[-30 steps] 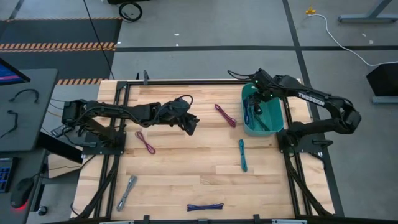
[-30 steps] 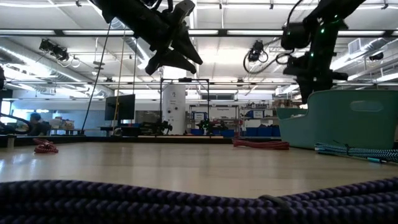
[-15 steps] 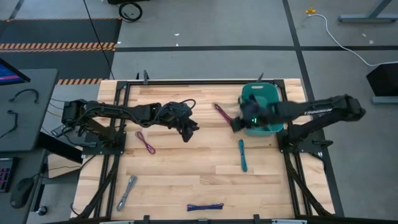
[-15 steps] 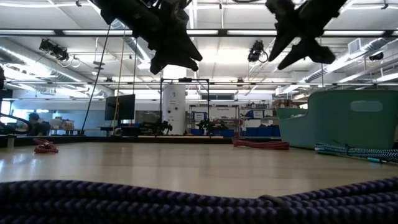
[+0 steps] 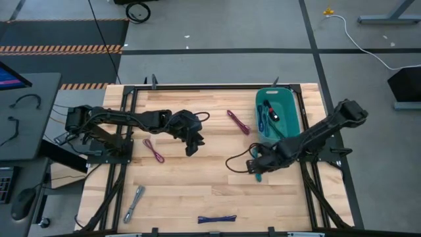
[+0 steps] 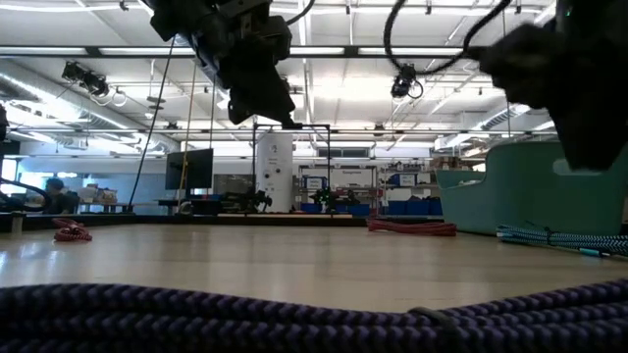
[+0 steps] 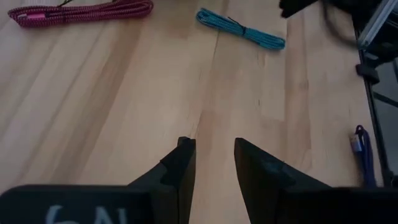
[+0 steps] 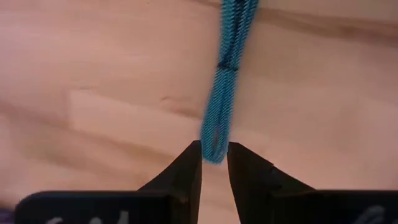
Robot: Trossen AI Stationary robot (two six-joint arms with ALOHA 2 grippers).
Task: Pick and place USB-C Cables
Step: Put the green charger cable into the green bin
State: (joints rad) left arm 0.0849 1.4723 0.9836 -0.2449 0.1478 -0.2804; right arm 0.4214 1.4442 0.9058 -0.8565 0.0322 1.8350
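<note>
My right gripper [image 8: 214, 163] stands slightly open over the wooden table [image 5: 197, 178], and the looped end of the thin teal braided USB-C cable [image 8: 225, 93] lies below its fingertips. I fear an end grip slips. The left gripper [image 7: 211, 158] waits apart, slightly open.

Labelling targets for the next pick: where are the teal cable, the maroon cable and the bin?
teal cable [image 8: 222, 93], right wrist view, mid-bundle.
maroon cable [image 5: 238, 122], high view, middle.
bin [image 5: 294, 112], high view, right rim.

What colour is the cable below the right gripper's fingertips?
Teal, with a braided weave; the cable shows best in the right wrist view.
</note>
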